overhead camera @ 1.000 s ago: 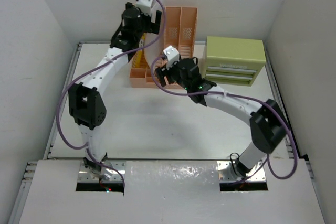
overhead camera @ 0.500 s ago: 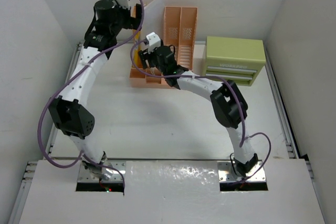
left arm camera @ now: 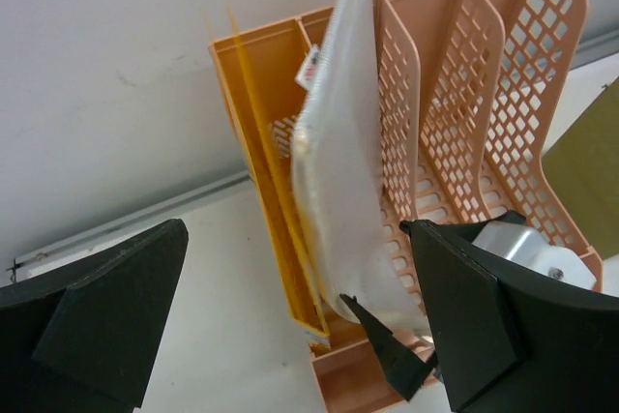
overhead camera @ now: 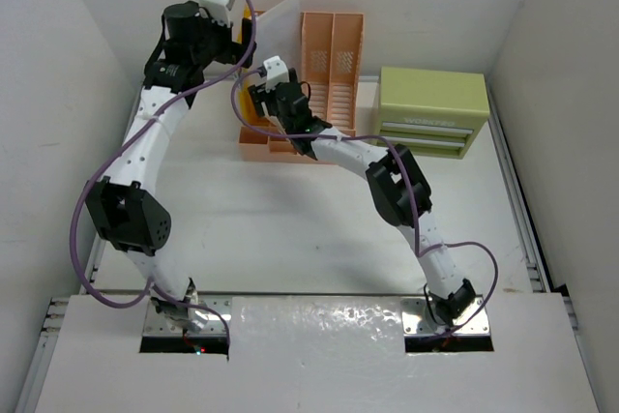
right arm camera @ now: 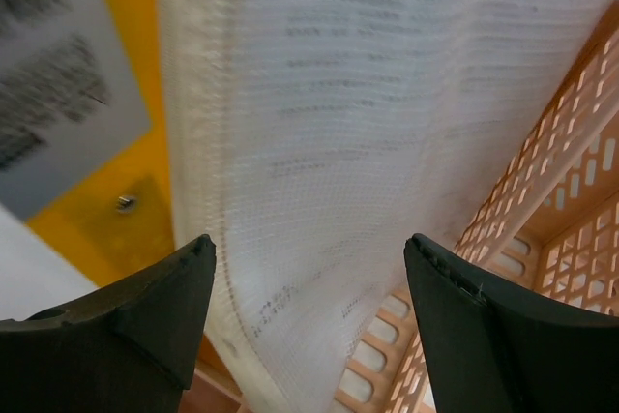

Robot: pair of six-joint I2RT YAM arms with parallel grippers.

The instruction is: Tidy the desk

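Centrally, the white counter [overhead camera: 290, 229] is seen between white walls, railed along its edges. At its far side a peach file rack [overhead camera: 334, 55] and a green drawer box [overhead camera: 432, 110] are set. A white sheet [left arm camera: 343, 171] is stood in the rack beside a yellow folder [left arm camera: 253, 142]. The left tool [left arm camera: 295, 278] is spread wide before the rack; the right tool [right arm camera: 309, 268] is likewise spread, facing the sheet.

peach rack [overhead camera: 334, 45]: on desk [overhead camera: 290, 229] | green drawer box [overhead camera: 432, 94]: beside rack

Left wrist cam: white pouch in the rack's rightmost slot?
No, the white pouch stands at the peach rack's left end beside the yellow folder, and its right slots are bare.
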